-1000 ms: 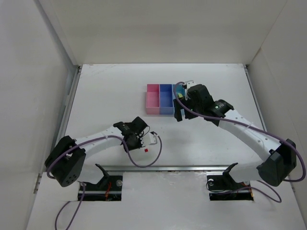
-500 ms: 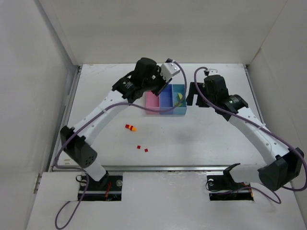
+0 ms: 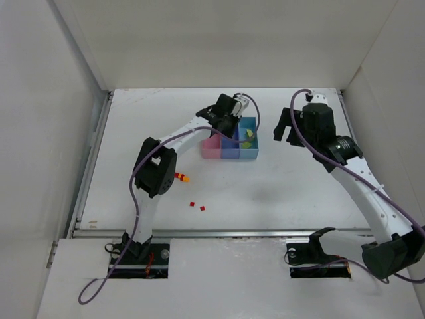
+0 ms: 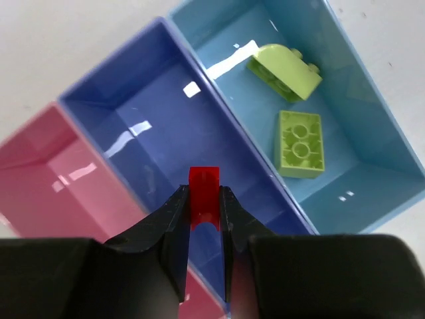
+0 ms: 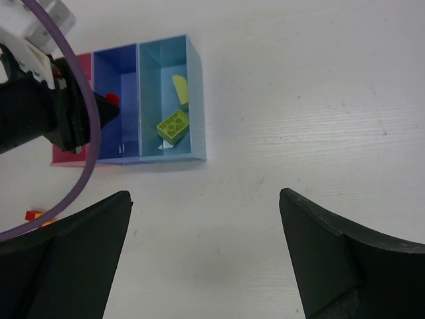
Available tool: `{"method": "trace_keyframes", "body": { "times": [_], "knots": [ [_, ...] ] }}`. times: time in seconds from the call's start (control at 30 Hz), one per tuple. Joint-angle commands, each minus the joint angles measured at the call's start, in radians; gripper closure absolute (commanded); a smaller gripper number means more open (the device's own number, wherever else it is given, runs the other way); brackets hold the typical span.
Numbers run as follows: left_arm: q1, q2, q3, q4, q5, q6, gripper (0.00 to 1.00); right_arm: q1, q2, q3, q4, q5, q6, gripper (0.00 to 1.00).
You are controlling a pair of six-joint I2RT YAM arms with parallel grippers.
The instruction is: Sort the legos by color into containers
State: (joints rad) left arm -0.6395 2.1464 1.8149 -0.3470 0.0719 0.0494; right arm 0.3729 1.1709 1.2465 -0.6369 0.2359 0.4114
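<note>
My left gripper (image 4: 204, 194) is shut on a small red lego (image 4: 203, 199) and hangs over the blue bin (image 4: 153, 126), near its wall with the pink bin (image 4: 53, 173). The light cyan bin (image 4: 358, 133) holds two yellow-green legos (image 4: 285, 70) (image 4: 299, 144). In the top view the joined containers (image 3: 230, 154) sit at mid-table with the left gripper (image 3: 227, 127) above them. My right gripper (image 3: 285, 126) stands open and empty to the right of the containers, jaws wide over bare table (image 5: 206, 196).
Loose legos lie in front of the containers: a red-and-orange pair (image 3: 180, 177) and two tiny red ones (image 3: 192, 203) (image 3: 202, 208). White walls enclose the table on the left, back and right. A metal rail (image 3: 219, 232) runs along the near edge.
The left gripper travelled from the front of the table up to the containers, carrying the red lego. The right gripper backed away from the cyan bin to the right.
</note>
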Motion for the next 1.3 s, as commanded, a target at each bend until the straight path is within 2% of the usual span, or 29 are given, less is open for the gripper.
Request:
{"method": "trace_keyframes", "body": {
  "times": [0.0, 0.07, 0.23, 0.3, 0.4, 0.57, 0.77, 0.9, 1.03, 1.13, 1.17, 1.27],
  "knots": [
    [0.001, -0.074, 0.034, 0.046, -0.098, -0.023, 1.00, -0.003, -0.023, -0.033, 0.000, 0.005, -0.002, 0.02],
    [0.001, -0.074, 0.024, 0.057, -0.081, -0.008, 1.00, -0.003, -0.034, -0.033, 0.000, 0.005, -0.002, 0.02],
    [-0.008, -0.065, 0.003, 0.046, -0.072, 0.003, 0.73, -0.003, -0.043, -0.032, -0.009, 0.005, -0.002, 0.02],
    [-0.008, -0.065, 0.003, 0.037, -0.072, 0.012, 0.58, -0.003, -0.043, -0.018, -0.009, 0.005, -0.014, 0.02],
    [-0.008, -0.065, -0.006, 0.028, -0.084, 0.012, 0.47, -0.003, -0.034, 0.010, -0.018, -0.004, -0.036, 0.02],
    [-0.008, -0.085, -0.006, 0.019, -0.070, 0.012, 0.44, -0.003, -0.034, 0.021, -0.018, -0.052, -0.074, 0.02],
    [-0.008, -0.128, 0.049, -0.004, -0.050, 0.003, 0.45, -0.003, -0.043, 0.021, -0.009, -0.133, -0.095, 0.02],
    [0.023, -0.221, 0.078, 0.005, -0.069, 0.003, 0.45, 0.059, -0.043, 0.010, 0.009, -0.185, -0.140, 0.02],
    [0.092, -0.356, 0.022, 0.028, -0.127, -0.008, 0.40, 0.207, 0.007, 0.037, 0.019, -0.185, -0.180, 0.02],
    [0.213, -0.457, -0.080, 0.028, -0.176, -0.039, 0.39, 0.329, 0.119, 0.082, 0.006, -0.185, -0.171, 0.02],
    [0.286, -0.498, -0.098, 0.008, -0.188, -0.064, 0.38, 0.355, 0.156, 0.093, -0.009, -0.185, -0.155, 0.02],
    [0.397, -0.560, -0.132, -0.072, -0.257, -0.105, 0.38, 0.452, 0.263, 0.113, -0.004, -0.152, -0.076, 0.02]
  ]
}}
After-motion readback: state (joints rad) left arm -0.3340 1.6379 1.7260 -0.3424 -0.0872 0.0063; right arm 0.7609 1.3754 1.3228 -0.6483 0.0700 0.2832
